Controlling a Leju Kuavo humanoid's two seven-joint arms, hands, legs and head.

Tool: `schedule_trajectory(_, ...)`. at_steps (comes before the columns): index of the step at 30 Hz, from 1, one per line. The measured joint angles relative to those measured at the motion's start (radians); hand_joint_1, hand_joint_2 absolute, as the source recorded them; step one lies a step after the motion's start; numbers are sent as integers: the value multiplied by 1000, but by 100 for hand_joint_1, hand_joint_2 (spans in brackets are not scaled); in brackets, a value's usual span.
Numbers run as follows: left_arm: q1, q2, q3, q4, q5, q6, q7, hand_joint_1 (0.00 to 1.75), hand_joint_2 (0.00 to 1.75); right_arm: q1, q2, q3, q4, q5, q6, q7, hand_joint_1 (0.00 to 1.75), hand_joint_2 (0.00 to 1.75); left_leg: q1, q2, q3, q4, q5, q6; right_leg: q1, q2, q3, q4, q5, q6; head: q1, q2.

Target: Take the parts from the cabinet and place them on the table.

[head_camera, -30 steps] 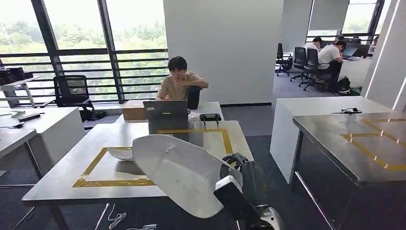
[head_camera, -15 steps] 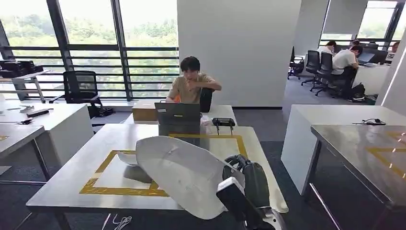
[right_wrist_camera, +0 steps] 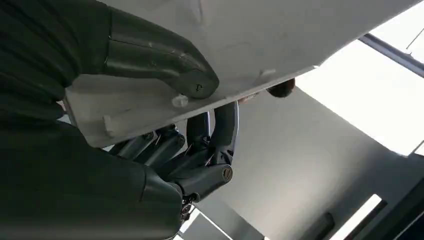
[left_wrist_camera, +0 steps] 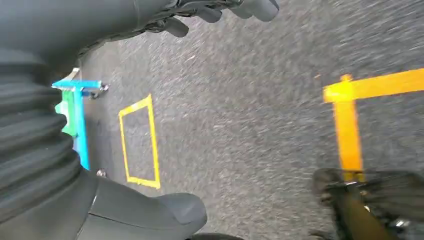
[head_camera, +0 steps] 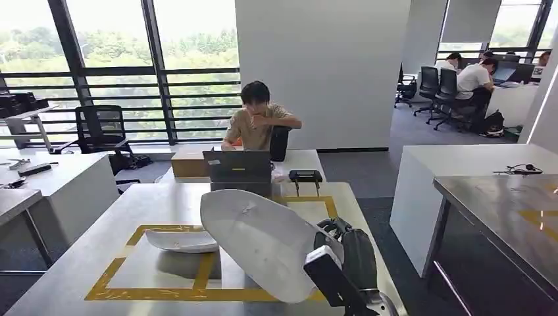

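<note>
My right hand (head_camera: 337, 245) holds a large white curved part (head_camera: 260, 240) by its edge, just above the near right side of the steel table (head_camera: 164, 197). In the right wrist view the thumb (right_wrist_camera: 160, 60) presses on one face of the white part (right_wrist_camera: 280, 35) and the dark fingers (right_wrist_camera: 200, 145) wrap the other face. A smaller white part (head_camera: 181, 240) lies on the table inside a yellow tape rectangle (head_camera: 197, 293). My left hand (left_wrist_camera: 100, 210) hangs over the grey floor, holding nothing, its fingers apart from the thumb.
A person (head_camera: 258, 120) sits behind a laptop (head_camera: 238, 164) at the table's far end, next to a black device (head_camera: 306, 176). A second steel table (head_camera: 507, 210) stands to the right, white desks (head_camera: 52, 178) to the left. Yellow tape marks (left_wrist_camera: 140, 142) the floor.
The whole view has shifted and the table now looks nearer and lower, so the camera moved. My right hand still holds the large white part, and the small part now shows fully.
</note>
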Motion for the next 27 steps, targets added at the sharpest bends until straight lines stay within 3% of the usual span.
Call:
schedule_trajectory(1, 0, -2, -2, 4, 0, -2, 1, 0, 175, 1, -1, -2, 0, 0, 0, 0, 175, 175, 2, 12, -18, -63, 88, 5, 2, 3, 16, 16, -16, 7, -4, -2)
schedule_trajectory(3, -4, 0, -8, 2, -1, -5, 2, 0, 175, 6, -1, -6, -3, 3, 0, 4, 175, 175, -5, 7, -2, -43, 61, 26, 5, 4, 31, -11, -36, 27, -1, 0)
schedule_trajectory(5, -8, -2, -10, 2, -3, -3, 4, 0, 175, -1, -2, -7, -6, 6, 4, 3, 175, 175, -1, 4, 26, -50, 52, 46, 3, 5, 53, -6, -22, 37, 0, 0)
schedule_trajectory(6, -8, -2, -10, 1, -3, 0, 5, 0, 175, -4, -2, -8, -4, 6, 14, 4, 175, 175, 0, -1, 43, -56, 42, 54, 1, 1, 41, 31, -10, 39, 0, 0)
schedule_trajectory(7, -9, -2, -11, 0, -3, 2, 6, 0, 175, -12, -2, -8, -3, 5, 16, 2, 175, 175, -1, -2, 57, -57, 30, 61, 1, 0, -2, 110, 9, 39, 1, 0)
schedule_trajectory(8, -11, 0, -11, 0, -3, 4, 6, 0, 175, -18, -2, -8, 0, 2, 21, 3, 175, 175, -3, -2, 70, -58, 17, 65, 1, -1, -60, 190, -1, 40, 1, 1)
schedule_trajectory(10, -13, 2, -11, 0, 2, 6, 10, 0, 175, -25, -2, -8, 21, -6, 35, 1, 175, 175, -7, -9, 100, -58, -10, 69, 7, -1, -161, 289, -94, 43, 1, 1)
schedule_trajectory(11, -13, 2, -11, -1, 3, 7, 11, 0, 175, -28, -2, -8, 32, -12, 41, 0, 175, 175, -11, -13, 119, -58, -26, 70, 9, -1, -192, 293, -137, 40, 2, 1)
schedule_trajectory(12, -11, 2, -11, 0, 3, 8, 14, 0, 175, -39, -2, -8, 49, -16, 48, 0, 175, 175, -15, -17, 139, -58, -41, 70, 12, -1, -210, 272, -151, 33, 2, 0)
schedule_trajectory(13, -10, 2, -11, 0, 3, 9, 14, 0, 175, -57, 0, -6, 77, -23, 55, 0, 175, 175, -19, -19, 162, -58, -57, 69, 17, -1, -218, 224, -131, 24, 3, 1)
schedule_trajectory(14, -11, 2, -11, 0, 3, 10, 14, 0, 175, -77, 2, -6, 104, -25, 59, 1, 175, 175, -25, -20, 184, -58, -73, 71, 23, 0, -216, 160, -72, 12, 3, 1)
schedule_trajectory(15, -12, 2, -11, 0, 3, 10, 14, 0, 175, -97, 2, -6, 136, -26, 63, 2, 175, 175, -29, -20, 203, -60, -89, 73, 30, 1, -215, 88, 31, -6, 3, 1)
schedule_trajectory(16, -12, -3, -11, 4, 2, 10, 16, 0, 175, -119, 3, -5, 179, -21, 66, 8, 175, 175, -29, -21, 214, -56, -103, 72, 39, 7, -221, 25, 177, -20, 0, 0)
schedule_trajectory(17, -15, -1, -11, 3, -1, 10, 16, 0, 175, -147, 5, -4, 219, -17, 68, 20, 175, 175, -32, -31, 221, -59, -117, 64, 44, 14, -212, 23, 174, -19, 1, 0)
schedule_trajectory(18, -19, 0, -11, 2, -6, 9, 17, 0, 175, -176, 11, -3, 265, -4, 75, 29, 175, 175, -29, -29, 220, -66, -123, 58, 44, 10, -201, 21, 177, -18, -2, 1)
schedule_trajectory(19, -21, 1, -11, 1, -10, 7, 17, 0, 175, -207, 19, -4, 301, 2, 76, 34, 175, 175, -29, -28, 233, -57, -119, 54, 44, 10, -199, 14, 172, -24, 0, 0)
schedule_trajectory(20, -23, 1, -13, 1, -15, 4, 17, 0, 175, -243, 29, -3, 339, 10, 76, 39, 175, 175, -29, -26, 221, -40, -102, 46, 43, 11, -192, 12, 168, -30, 0, 1)
schedule_trajectory(22, -29, 0, -17, 0, -21, -1, 19, 0, 175, -312, 45, -3, 421, 38, 74, 50, 175, 175, -32, -21, 146, 79, -72, 35, 33, 11, -164, -6, 157, -41, -2, 1)
schedule_trajectory(23, -31, -1, -19, 1, -26, -7, 20, 0, 175, -353, 50, 0, 477, 54, 76, 62, 175, 175, -28, -19, 103, 139, -91, 30, 32, 10, -153, -8, 149, -44, -2, 1)
schedule_trajectory(24, -33, -1, -22, 1, -31, -9, 20, 0, 175, -387, 59, 6, 549, 75, 79, 81, 175, 175, -23, -18, 61, 189, -128, 26, 31, 10, -142, -8, 140, -44, -3, 1)
schedule_trajectory(25, -34, -1, -24, 1, -35, -12, 19, 0, 175, -411, 64, 10, 604, 90, 79, 93, 175, 175, -19, -17, 26, 223, -168, 23, 30, 10, -131, -8, 130, -43, -2, 1)
schedule_trajectory(26, -34, 0, -25, 1, -39, -17, 18, 0, 175, -432, 67, 14, 655, 101, 78, 101, 175, 175, -16, -16, 1, 234, -190, 17, 28, 10, -121, -7, 121, -41, -3, 1)
schedule_trajectory(27, -34, 1, -26, 1, -40, -20, 16, 0, 175, -453, 72, 17, 707, 110, 77, 108, 175, 175, -12, -14, -12, 216, -180, 14, 25, 11, -110, -7, 111, -37, -3, 1)
